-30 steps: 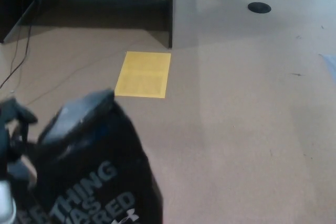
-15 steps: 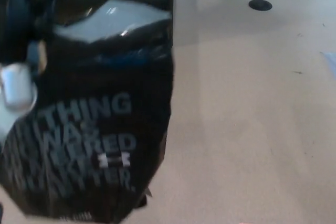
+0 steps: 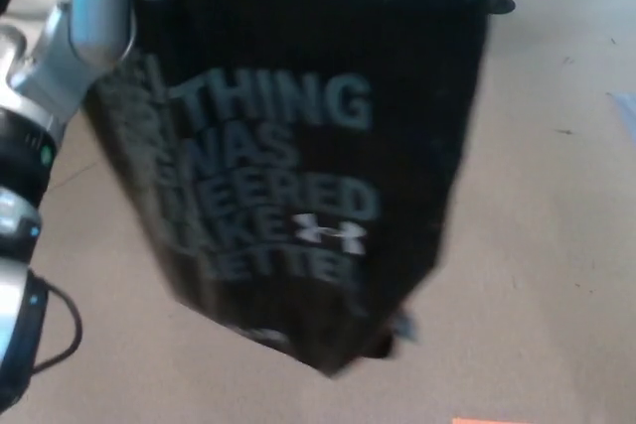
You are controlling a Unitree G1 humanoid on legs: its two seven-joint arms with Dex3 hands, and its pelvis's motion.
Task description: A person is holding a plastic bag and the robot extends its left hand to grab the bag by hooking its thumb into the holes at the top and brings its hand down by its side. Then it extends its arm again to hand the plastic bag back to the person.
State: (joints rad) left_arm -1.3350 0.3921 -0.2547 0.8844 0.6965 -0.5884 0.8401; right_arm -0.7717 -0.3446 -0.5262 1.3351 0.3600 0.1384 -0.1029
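While the left arm reaches up along the left edge, the black plastic bag with grey lettering hangs above the tan floor. The hand itself is cut off at the top, so I cannot tell how its fingers sit.

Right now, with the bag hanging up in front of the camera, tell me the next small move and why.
Probably keep the left arm stretched out and keep lifting the black bag up and to the right for the handover. The bag hangs high and fills most of the view, clear of the floor, and no person's hand shows yet to take it. The robot's own hand is cut off at the top edge.
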